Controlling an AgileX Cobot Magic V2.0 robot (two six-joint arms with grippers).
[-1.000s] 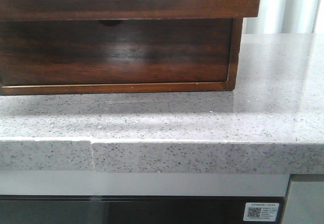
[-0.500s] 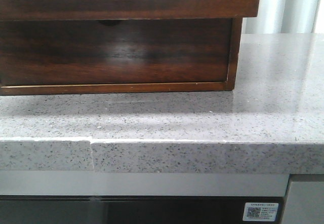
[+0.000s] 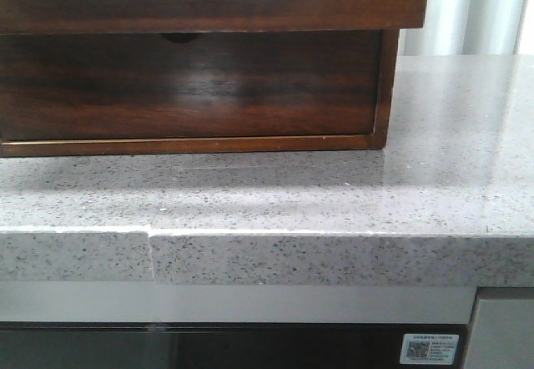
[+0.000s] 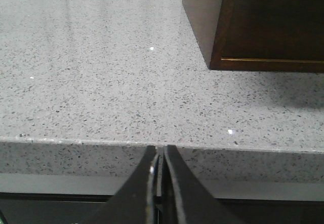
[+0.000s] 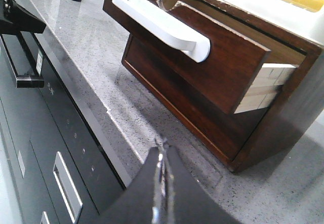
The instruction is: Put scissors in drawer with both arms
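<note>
Glossy reddish-brown wooden drawer [image 5: 212, 57] pulled out of its chest, white handle [image 5: 162, 26] (upper one), both black grippers, left [image 4: 158, 158], right [image 5: 162, 155], pressed together, empty, above speckled grey stone counter [image 3: 334, 194]

The only printed matter is a small white rectangular sticker [image 3: 430, 348] at the lower right of the front view, stuck on the dark glossy panel [image 3: 250, 348] beneath the speckled grey stone tabletop [image 3: 334, 210]. It carries a square QR code on its left half and a few lines of tiny dark print on its right, but the characters are too small and blurred to read. In the right wrist view, faint pale marks sit on the black glossy appliance front [image 5: 61, 133] at the left of the frame; these too are illegible. No other lettering, brand or number shows anywhere.
</note>
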